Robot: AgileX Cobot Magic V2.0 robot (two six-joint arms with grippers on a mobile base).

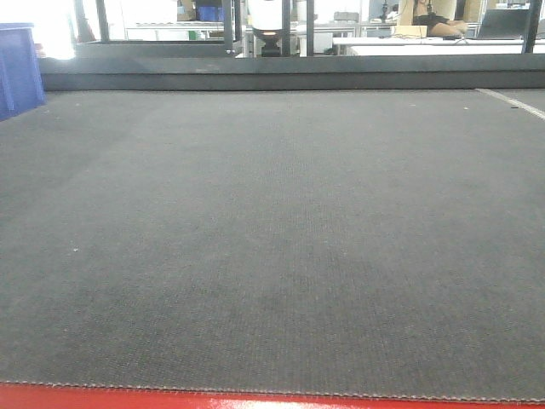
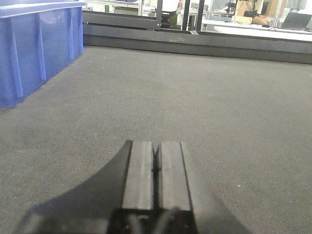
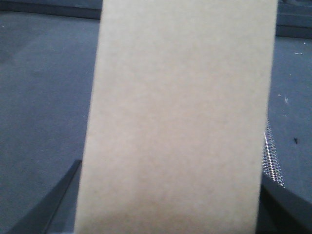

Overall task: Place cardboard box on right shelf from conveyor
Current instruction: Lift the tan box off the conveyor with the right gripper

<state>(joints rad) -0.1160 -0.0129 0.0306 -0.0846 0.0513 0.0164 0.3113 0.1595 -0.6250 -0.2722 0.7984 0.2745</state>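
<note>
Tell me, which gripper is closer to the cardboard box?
Right. The cardboard box sits between the right gripper fingers; the left gripper, shut, hangs over the conveyor with no box in its view.

The dark grey conveyor (image 1: 272, 239) carries a blue crate (image 2: 34, 53) at its far left.

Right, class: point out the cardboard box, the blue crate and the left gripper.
cardboard box (image 3: 178, 117), right wrist view, middle of its tan face.
blue crate (image 2: 34, 53), left wrist view, its ribbed side wall.
left gripper (image 2: 156, 148), left wrist view, seam between its shut fingertips.
</note>
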